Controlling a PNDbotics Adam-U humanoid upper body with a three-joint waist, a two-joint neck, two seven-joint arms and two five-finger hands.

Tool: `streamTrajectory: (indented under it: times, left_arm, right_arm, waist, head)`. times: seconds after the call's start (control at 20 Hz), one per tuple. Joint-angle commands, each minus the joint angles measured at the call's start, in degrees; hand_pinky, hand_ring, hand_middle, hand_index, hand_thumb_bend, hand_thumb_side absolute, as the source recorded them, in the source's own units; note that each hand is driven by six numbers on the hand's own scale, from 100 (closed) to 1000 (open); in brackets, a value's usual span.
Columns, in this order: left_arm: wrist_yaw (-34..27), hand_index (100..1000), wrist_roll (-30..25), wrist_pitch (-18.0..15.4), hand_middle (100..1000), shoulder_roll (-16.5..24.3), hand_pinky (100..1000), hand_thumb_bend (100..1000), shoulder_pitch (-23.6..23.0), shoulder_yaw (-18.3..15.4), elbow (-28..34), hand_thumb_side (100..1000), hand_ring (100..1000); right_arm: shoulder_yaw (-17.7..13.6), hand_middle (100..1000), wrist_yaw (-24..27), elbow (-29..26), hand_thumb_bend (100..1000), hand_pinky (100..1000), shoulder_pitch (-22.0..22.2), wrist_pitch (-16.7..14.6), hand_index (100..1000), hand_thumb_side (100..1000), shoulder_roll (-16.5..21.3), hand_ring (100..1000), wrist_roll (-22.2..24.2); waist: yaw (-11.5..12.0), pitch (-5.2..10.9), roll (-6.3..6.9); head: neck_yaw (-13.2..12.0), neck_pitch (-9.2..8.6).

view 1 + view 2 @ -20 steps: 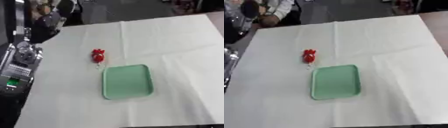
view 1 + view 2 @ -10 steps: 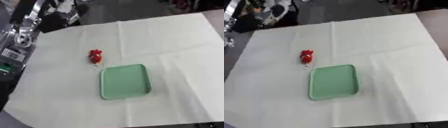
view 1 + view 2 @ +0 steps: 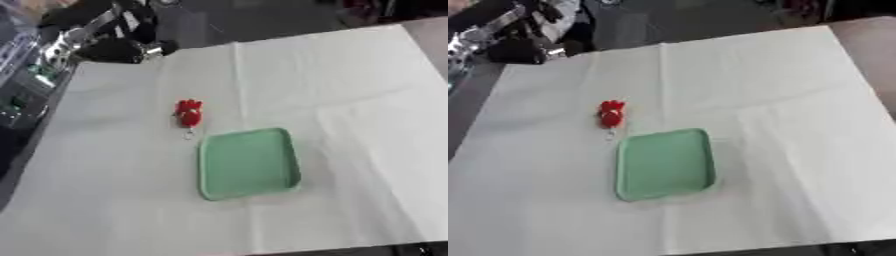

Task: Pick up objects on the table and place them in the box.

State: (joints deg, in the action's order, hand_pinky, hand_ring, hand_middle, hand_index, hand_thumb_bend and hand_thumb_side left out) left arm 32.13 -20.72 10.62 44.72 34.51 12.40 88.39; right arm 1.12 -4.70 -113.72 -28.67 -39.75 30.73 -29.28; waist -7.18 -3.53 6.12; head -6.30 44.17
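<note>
Approach step, nothing grasped. Red object [image 3: 188,113] lies mid-bench, toward the left edge, just beside the far-left corner of the empty green box [image 3: 248,163]. Left hand [image 3: 114,49] over the far-left corner; fingers' state unreadable. Next: reach down, grasp the object.

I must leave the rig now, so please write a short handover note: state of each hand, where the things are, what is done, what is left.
Left hand: raised at the far left edge of the white cloth-covered table, holding nothing; its fingers are too blurred to judge.
Right hand: not in view.
Small red object with a little metal ring: lies on the cloth, just beyond the far left corner of the shallow green plastic tray.
Done: nothing, the tray is empty.
Left: pick up the red object and place it in the tray.
</note>
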Motion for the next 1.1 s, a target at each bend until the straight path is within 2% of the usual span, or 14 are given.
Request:
streamTrajectory:
  times: [0.05,0.65,0.95,1.1]
  left_arm:
    - [1.0,844,-2.1,-1.2,741,1.8,549,630,2.0,0.4,-2.2,807,586]
    - [3.4,855,-11.1,-5.0,769,2.2,636,649,6.5,5.5,-9.8,751,646]
    - [4.7,854,-17.7,-8.2,776,-0.3,673,652,10.8,9.2,-17.7,696,673]
    - [8.1,856,-21.1,-10.6,790,-1.6,708,653,12.6,11.2,-20.2,669,696]
  right_arm:
    - [0.1,401,0.7,-0.9,166,100,-1.2,-0.5,446,384,0.6,407,0.1]
    - [0.1,386,3.9,-0.9,147,100,-1.5,0.5,445,396,0.5,408,3.1]
    - [-0.1,386,4.5,-0.9,145,100,-1.6,1.3,442,398,0.3,422,2.9]
    - [-0.1,387,4.7,-0.9,144,100,-1.8,1.6,442,400,0.1,428,2.7]
  waist:
    - [-0.1,0.65,-0.11]
    - [-0.5,0.91,0.09]
    - [-0.9,1.05,0.14]
    - [-1.2,1.09,0.26]
  head:
    - [-0.6,-0.05]
    - [-0.6,-0.05]
    - [-0.8,-0.05]
    - [-0.8,-0.05]
